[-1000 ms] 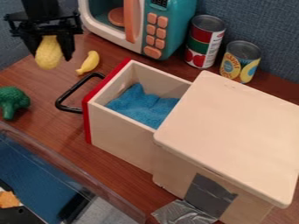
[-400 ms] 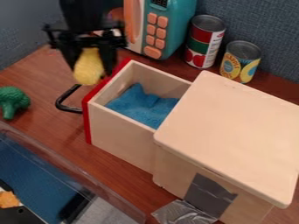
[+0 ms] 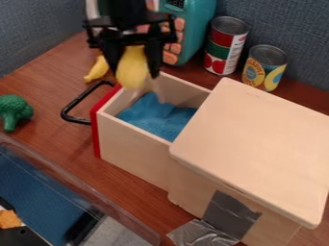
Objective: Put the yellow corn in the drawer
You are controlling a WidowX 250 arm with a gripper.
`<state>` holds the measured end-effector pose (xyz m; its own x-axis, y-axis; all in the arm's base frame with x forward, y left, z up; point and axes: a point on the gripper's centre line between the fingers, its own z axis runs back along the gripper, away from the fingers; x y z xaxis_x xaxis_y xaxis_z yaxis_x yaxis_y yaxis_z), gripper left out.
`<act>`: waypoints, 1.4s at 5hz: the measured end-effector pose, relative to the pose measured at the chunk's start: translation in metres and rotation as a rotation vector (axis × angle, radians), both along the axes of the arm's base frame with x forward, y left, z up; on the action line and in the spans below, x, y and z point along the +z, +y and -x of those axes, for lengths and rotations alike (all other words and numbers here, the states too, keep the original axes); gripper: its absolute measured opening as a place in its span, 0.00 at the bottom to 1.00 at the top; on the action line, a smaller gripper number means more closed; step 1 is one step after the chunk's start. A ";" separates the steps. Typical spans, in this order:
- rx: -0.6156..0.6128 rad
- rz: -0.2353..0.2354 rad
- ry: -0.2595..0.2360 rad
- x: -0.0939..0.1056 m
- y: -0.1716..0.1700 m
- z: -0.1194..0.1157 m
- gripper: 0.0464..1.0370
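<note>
My gripper [image 3: 133, 72] hangs at the upper centre-left, shut on the yellow corn [image 3: 132, 69], which points downward between the two fingers. Corn and gripper are over the red-fronted end of the pulled-out drawer [image 3: 135, 146], above its far left corner. Inside the drawer lies a blue cloth [image 3: 154, 115]. The gripper hides part of the drawer's back left rim.
The wooden cabinet [image 3: 257, 144] stands at the right. Behind are a teal toy microwave [image 3: 198, 29] and two cans [image 3: 225, 45]. A small banana [image 3: 97, 69] lies behind the black handle [image 3: 76, 105], broccoli [image 3: 14, 111] at the left. A clear-walled bin [image 3: 77, 192] fills the lower left.
The gripper has moved right with the corn in its hold, from left of the drawer to above its front end. The banana is visible again after being covered.
</note>
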<state>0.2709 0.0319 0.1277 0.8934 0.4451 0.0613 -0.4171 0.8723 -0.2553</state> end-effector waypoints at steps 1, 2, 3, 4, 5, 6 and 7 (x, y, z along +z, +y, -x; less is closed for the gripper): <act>0.086 0.100 -0.062 -0.003 0.001 0.005 0.61; 0.039 0.035 -0.057 -0.002 -0.005 0.015 0.61; 0.001 -0.008 -0.038 -0.007 -0.017 0.016 0.68; 0.006 -0.024 -0.049 -0.002 -0.019 0.020 0.94; -0.009 -0.026 -0.085 0.012 -0.015 0.029 0.97; -0.007 -0.126 -0.167 0.037 0.018 0.048 0.96; -0.012 -0.278 -0.170 0.048 0.066 0.075 0.96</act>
